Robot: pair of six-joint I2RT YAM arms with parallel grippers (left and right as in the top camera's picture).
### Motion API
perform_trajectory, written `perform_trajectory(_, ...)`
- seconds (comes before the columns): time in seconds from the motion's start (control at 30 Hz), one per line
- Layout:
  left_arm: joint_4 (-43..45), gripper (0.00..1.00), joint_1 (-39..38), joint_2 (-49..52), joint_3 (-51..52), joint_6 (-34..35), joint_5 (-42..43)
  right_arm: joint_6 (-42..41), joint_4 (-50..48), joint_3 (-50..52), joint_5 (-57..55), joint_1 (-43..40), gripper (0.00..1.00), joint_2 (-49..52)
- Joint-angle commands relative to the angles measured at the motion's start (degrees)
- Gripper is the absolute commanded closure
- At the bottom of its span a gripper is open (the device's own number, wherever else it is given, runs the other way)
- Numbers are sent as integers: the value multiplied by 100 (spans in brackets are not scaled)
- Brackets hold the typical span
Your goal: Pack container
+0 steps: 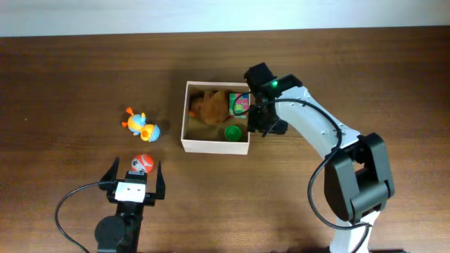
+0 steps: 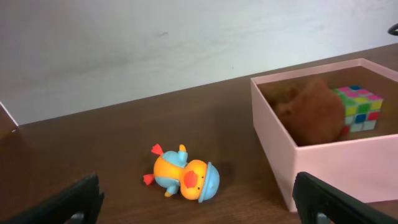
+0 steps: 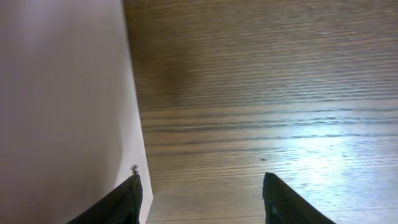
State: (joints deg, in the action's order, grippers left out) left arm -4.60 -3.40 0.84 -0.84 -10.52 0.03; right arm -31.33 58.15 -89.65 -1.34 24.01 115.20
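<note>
Lower left of table (image 1: pixel 63 84): left gripper (image 1: pixel 136 169), jaws spread to full width, nothing pinched. Small red-and-white round toy (image 1: pixel 143 164) loose on the table below the raised fingertips, a little toward the right finger. Just beyond: blue-and-orange duck toy (image 2: pixel 183 177), tipped on its side, apart from both. Likely step in hand: right gripper moving away from the container, left one idle. For the round toy: centre the jaws on it before closing, go low enough to catch the widest part, close slowly; round shape probably prone to squirting out. Lift straight up, clear of the duck toy, not across it. Centre: container (image 1: pixel 214 146) upright on the table, open-topped, well right of the loose toys. Already inside: brown plush (image 1: pixel 209 105) toward the far left, colour cube (image 2: pixel 359 107) far right, small green piece (image 1: pixel 233 131) near right. Free floor apparently at the near left; aim the drop there, over the near wall, release low. Right: right gripper (image 3: pixel 200 186) low just beside the container's right wall, outside it, jaws parted, only bare wood between. Contact with that wall: cannot tell. Keep it out of the drop path.
</note>
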Motion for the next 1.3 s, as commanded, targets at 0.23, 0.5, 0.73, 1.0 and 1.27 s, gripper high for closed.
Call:
perform_trajectory(0.23, -11, 1, 24, -50, 31, -72, 42, -42, -76, -11, 13, -474, 43, -59)
perform_trajectory(0.5, -13, 1, 24, -50, 31, -72, 42, 669, 22, -267, 291, -1187, 19, -63)
perform_trajectory(0.73, -13, 1, 24, -50, 31, -72, 42, 994, 640, -1156, 286, -1617, 1, -63)
perform_trajectory(1.0, -13, 1, 24, -50, 31, -72, 42, 1012, 1600, -2387, 212, -2210, 1, -74)
perform_trajectory(1.27, -13, 1, 24, -50, 31, -72, 42, 990, 2079, -2612, 221, -3108, 1, -72)
